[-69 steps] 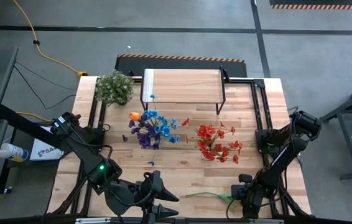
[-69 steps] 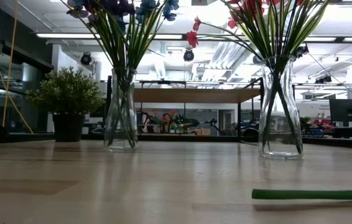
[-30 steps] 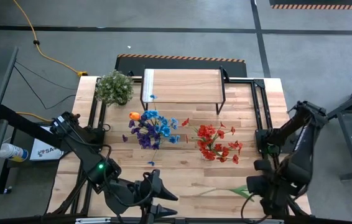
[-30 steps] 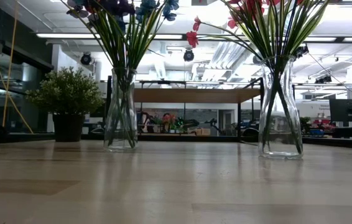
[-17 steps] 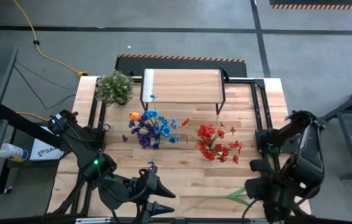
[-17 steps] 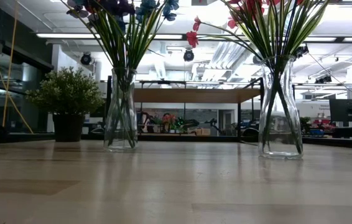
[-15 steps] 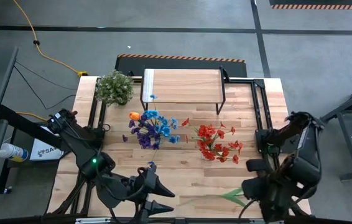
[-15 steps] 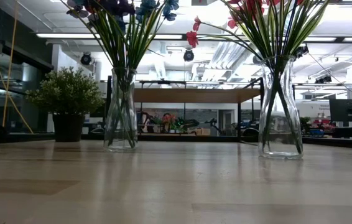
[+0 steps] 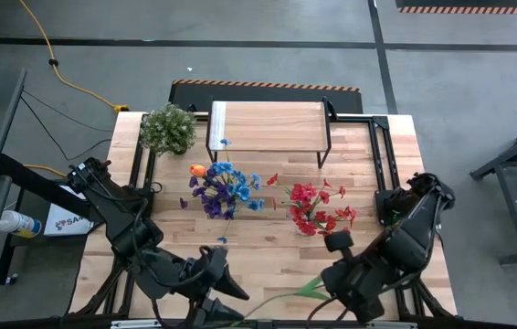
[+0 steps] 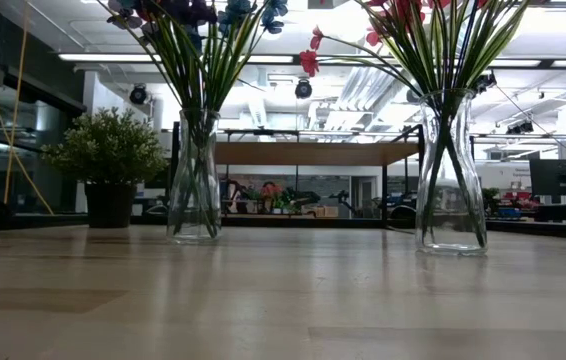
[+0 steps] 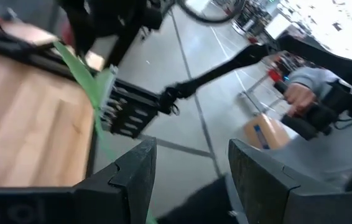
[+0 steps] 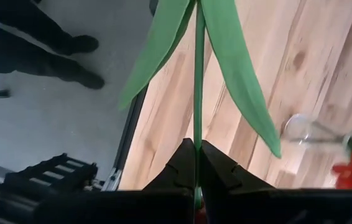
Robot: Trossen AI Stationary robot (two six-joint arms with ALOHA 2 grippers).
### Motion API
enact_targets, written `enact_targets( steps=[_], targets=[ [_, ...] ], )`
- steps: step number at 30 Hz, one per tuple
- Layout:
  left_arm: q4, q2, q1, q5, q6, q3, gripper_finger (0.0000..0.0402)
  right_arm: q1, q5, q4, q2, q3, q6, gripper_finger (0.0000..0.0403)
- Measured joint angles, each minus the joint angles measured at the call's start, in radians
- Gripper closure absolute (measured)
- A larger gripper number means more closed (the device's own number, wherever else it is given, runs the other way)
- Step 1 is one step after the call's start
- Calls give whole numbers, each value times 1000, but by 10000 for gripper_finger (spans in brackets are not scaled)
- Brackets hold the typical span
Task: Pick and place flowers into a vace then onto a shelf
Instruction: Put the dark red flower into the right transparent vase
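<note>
My right gripper [image 9: 326, 289] is near the table's near edge, shut on a long green flower stem [image 9: 277, 300] with two leaves [image 12: 238, 74]. A bit of its red bloom shows behind the fingers. My left gripper [image 9: 226, 300] is open and empty at the near edge, just left of the stem's free end; the stem also shows in the left wrist view [image 11: 83, 74]. One glass vase holds blue, purple and orange flowers [image 9: 222, 187], and another holds red flowers [image 9: 318, 208]. Both stand on the table in front of the shelf [image 9: 268, 126]. My right gripper pinches the stem [image 12: 196, 149] between its two fingers, below the two leaves. The stem runs on ahead along the fingers, toward the table's near left. It is lifted clear of the table, roughly level.
A bushy pale-green plant [image 9: 168, 128] stands at the far left beside the shelf. In the low view the two vases [image 10: 195, 180] [image 10: 450, 180] stand upright with bare tabletop in front. A person's legs [image 12: 39, 43] show on the floor beyond the near edge.
My right gripper has risen well above the table, carrying the stem. The stem has turned, so its free end now points toward my left gripper. My left gripper has risen slightly and stays open.
</note>
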Motion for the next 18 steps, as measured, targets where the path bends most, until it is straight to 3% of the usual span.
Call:
enact_targets(
  steps=[8,18],
  targets=[
    [-53,0,0,64,-98,0,170,-38,102,3,45,153,-145,402],
    [-61,-64,-8,62,-77,-2,170,-89,240,0,-14,150,-282,402]
  ],
)
